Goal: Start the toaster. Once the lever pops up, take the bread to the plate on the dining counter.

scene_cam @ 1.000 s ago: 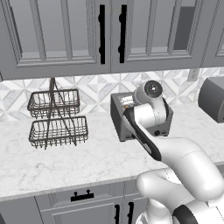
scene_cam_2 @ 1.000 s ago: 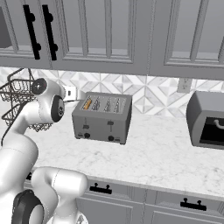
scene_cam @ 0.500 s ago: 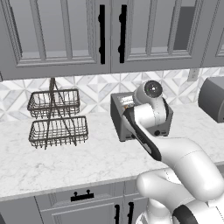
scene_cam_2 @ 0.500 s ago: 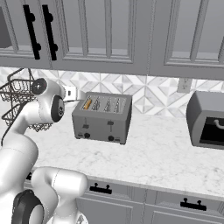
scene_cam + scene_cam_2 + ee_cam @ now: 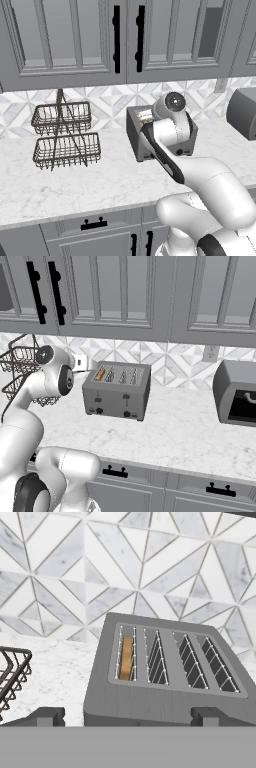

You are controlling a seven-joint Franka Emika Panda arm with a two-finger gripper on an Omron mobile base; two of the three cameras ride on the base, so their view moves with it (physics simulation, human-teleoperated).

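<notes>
Centrally, a grey toaster point(image 5: 170, 677) is seen on the marble worktop point(image 5: 190, 436), bread point(image 5: 126, 657) tucked in its leftmost slot. Above it, the gripper point(image 5: 127, 716) is held wide open, empty.

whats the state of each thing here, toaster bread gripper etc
toaster: upright on the worktop, four top slots, one filled
bread: standing on edge in the leftmost slot, untouched
gripper: open, above the toaster's near edge, holding nothing
wire basket rack: two tiers, both bare
upper cabinets: doors closed
</notes>
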